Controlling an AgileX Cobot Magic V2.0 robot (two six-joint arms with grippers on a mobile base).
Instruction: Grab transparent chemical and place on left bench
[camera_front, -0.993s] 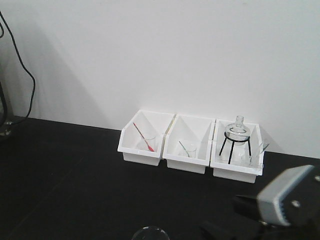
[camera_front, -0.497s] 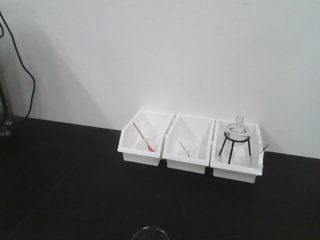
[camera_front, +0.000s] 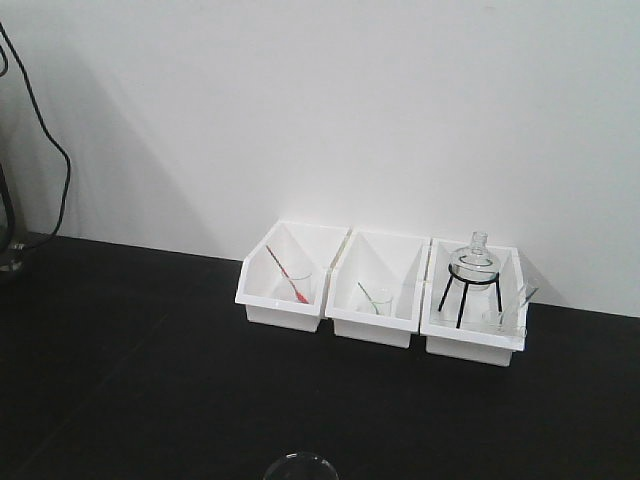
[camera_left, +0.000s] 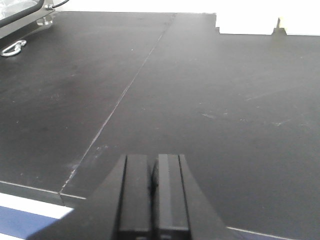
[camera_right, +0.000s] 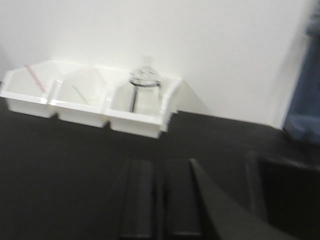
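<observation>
Three white bins stand against the wall. The left bin (camera_front: 283, 290) holds a small beaker with a red rod (camera_front: 296, 286). The middle bin (camera_front: 376, 300) holds a beaker with a greenish rod (camera_front: 378, 300). The right bin (camera_front: 474, 317) holds a clear round flask (camera_front: 474, 262) on a black tripod and a small clear beaker with a clear rod (camera_front: 503, 318). The blurred right wrist view shows the bins and the flask (camera_right: 145, 77) ahead. My right gripper (camera_right: 159, 172) is shut and empty over the black bench. My left gripper (camera_left: 154, 167) is shut and empty, low over the bench.
The black bench (camera_front: 150, 360) has a seam (camera_left: 120, 102) running away from me. A metal bracket (camera_left: 14, 47) lies at its far left. A cable (camera_front: 45, 130) hangs on the left wall. A clear round rim (camera_front: 300, 467) shows at the bottom edge.
The right arm, seen at the lower right of the front view one second ago, has moved out of that view. The bins and glassware have not moved.
</observation>
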